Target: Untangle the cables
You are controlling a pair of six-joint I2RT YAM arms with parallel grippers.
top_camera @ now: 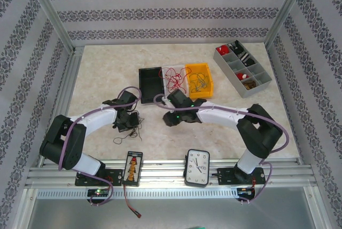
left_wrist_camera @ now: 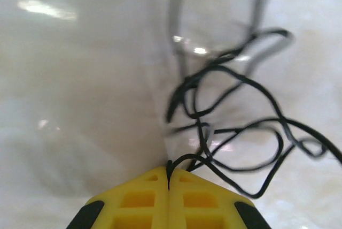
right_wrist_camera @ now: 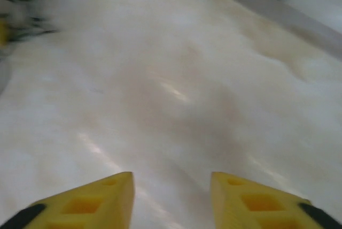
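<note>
A bunch of thin black cables (left_wrist_camera: 235, 132) lies in loose loops on the pale tabletop. My left gripper (left_wrist_camera: 169, 173) is shut on one black strand, which runs out from between its yellow fingertips. From above, that bunch (top_camera: 130, 131) sits just in front of the left gripper (top_camera: 127, 120). Thin red cables (top_camera: 172, 78) sprawl between a black tray and a yellow bin, and dark cables (top_camera: 200, 84) lie inside the bin. My right gripper (right_wrist_camera: 171, 178) is open over bare table, with nothing between its fingers. In the top view it (top_camera: 173, 117) hovers at mid-table, right of the left gripper.
A black tray (top_camera: 150, 82) and a yellow bin (top_camera: 206, 73) stand at the back centre. A grey compartment box (top_camera: 255, 82) of small parts is at the back right. A clock (top_camera: 197, 167) and a small black board (top_camera: 132, 167) rest by the near rail.
</note>
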